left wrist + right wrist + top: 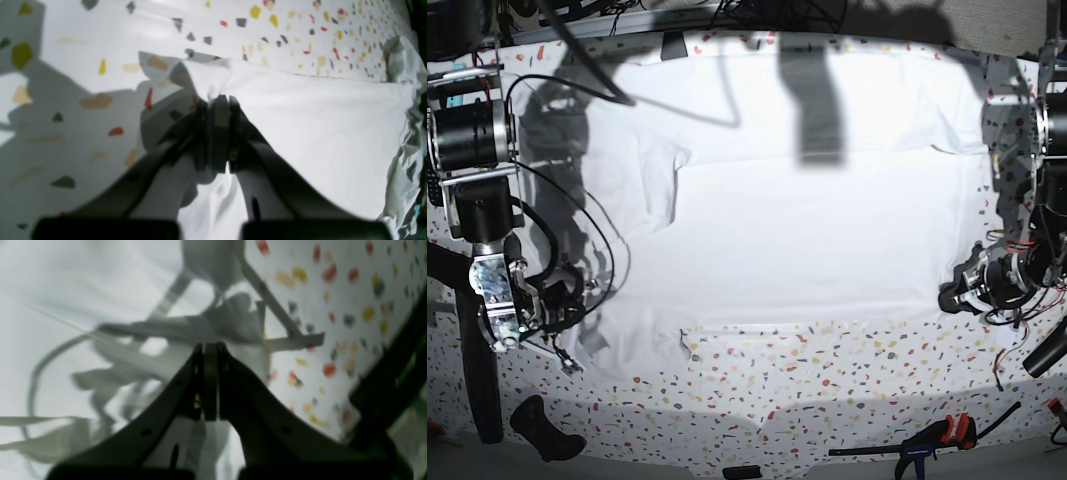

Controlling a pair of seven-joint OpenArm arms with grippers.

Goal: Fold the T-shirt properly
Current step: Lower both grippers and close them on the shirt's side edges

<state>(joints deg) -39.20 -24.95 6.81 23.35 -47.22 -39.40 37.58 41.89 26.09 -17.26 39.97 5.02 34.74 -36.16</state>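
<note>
Flat across the speckled worktop [827, 390] lies the T-shirt [807, 230], a large plain white garment spread wide between the two arms, with one short sleeve [642, 165] showing on the right pincer's side of the cloth. One of its side edges runs along the near side of the worktop, and the sleeve stands out not far from the right pincer. The left pincer [217, 100] is closed tight on a bunched fold at the edge of the T-shirt; in the left wrist view the white cloth gathers into the tips of the jaws and stretches away smooth behind and to one side of them, while bare terrazzo-patterned worktop lies on the other side and beyond the tips. The right pincer [210, 348] is closed as well, its jaws pressed together with no gap between them; white cloth fills the view around and under its tips, streaked with the shadows of cables, but the blurred picture does not show whether any fabric is caught between the jaws. Bare worktop begins just beside that pincer. A black bar clamp [927, 445] with a red trigger lies on the near edge of the worktop, well apart from both pincers and from the shirt.
</note>
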